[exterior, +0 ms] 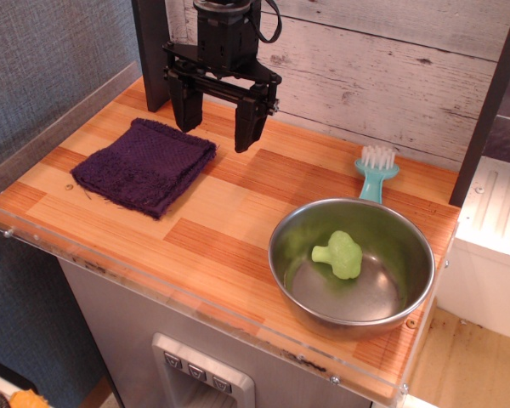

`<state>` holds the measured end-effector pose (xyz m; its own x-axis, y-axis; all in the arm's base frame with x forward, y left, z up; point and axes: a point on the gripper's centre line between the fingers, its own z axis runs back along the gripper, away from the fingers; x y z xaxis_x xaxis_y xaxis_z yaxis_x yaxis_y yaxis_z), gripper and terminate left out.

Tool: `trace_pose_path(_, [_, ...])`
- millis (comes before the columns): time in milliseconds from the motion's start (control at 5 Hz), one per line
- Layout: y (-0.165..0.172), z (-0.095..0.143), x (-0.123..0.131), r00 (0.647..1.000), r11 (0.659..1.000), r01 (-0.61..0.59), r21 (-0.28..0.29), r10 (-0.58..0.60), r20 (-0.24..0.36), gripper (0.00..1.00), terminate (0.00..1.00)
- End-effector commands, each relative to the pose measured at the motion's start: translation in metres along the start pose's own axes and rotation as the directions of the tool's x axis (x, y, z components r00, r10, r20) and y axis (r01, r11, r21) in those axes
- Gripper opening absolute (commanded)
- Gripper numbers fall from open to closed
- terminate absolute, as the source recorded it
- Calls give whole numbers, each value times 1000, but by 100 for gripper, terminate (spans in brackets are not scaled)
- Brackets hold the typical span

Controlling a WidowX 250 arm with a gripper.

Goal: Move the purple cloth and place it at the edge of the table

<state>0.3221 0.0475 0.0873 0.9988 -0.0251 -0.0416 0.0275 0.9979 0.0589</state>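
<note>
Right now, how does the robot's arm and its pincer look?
The pincer is all black, with two thick, blocky fingers under a boxy black body. A black cable loops at the upper right of the body. No markings can be seen.

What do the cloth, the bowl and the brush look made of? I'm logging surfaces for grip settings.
The purple cloth: soft looped terry fabric, matte, with fuzzy frayed edges. The bowl: metal, likely steel, with a shiny brushed finish that mirrors its surroundings. The brush: probably smooth teal plastic, with white bristles.
</note>
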Motion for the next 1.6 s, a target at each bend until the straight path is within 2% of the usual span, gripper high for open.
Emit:
trace_pose_path(0, [0, 0, 0, 1000, 1000, 0, 0, 0, 0, 100, 0])
trace_pose_path(400, [62, -14, -6, 998, 998, 16, 61, -20, 61, 100, 0])
trace_pose_path(600, [87, -24, -6, 992, 998, 34, 54, -40, 119, 100, 0])
trace_pose_path(800, [100, -41, -1, 990, 999, 29, 32, -33, 136, 100, 0])
trace_pose_path(1000, [101, -54, 7, 984, 997, 77, -5, -75, 164, 100, 0])
trace_pose_path(1400, [89, -94, 9, 996, 996, 77, -48, -75, 46, 100, 0])
